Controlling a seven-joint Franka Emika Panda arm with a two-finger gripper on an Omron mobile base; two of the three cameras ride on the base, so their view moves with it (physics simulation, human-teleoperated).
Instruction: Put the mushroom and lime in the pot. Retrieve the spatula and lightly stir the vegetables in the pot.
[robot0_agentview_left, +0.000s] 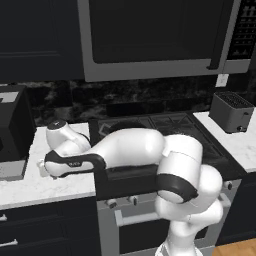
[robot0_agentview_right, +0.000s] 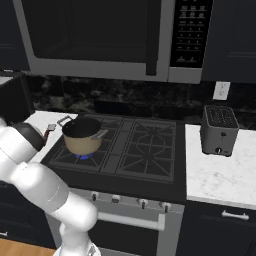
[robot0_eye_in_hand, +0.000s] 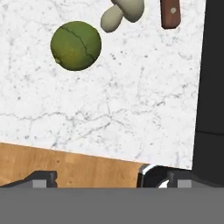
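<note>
In the hand view the yellow-green lime (robot0_eye_in_hand: 75, 45) lies on the white marble counter (robot0_eye_in_hand: 131, 100), with the pale mushroom (robot0_eye_in_hand: 122, 12) just beside it at the top edge. Next to the mushroom shows the red-brown end of the spatula (robot0_eye_in_hand: 170, 14) handle. My gripper (robot0_eye_in_hand: 98, 178) hovers above the counter's front edge, open, its fingertips (robot0_eye_in_hand: 42, 177) wide apart with nothing between them; the lime is ahead and off to one side. The tan pot (robot0_agentview_right: 81, 134) stands on the stove's front left burner over a blue flame. The spatula (robot0_agentview_right: 49, 130) lies left of it.
The black stove (robot0_agentview_right: 145, 150) borders the counter on the right. A dark appliance (robot0_agentview_left: 12, 130) stands at the counter's left end, a grey toaster (robot0_agentview_right: 219, 131) on the right counter, and a microwave (robot0_agentview_left: 155, 35) hangs overhead. Wooden floor (robot0_eye_in_hand: 52, 164) shows below the counter edge.
</note>
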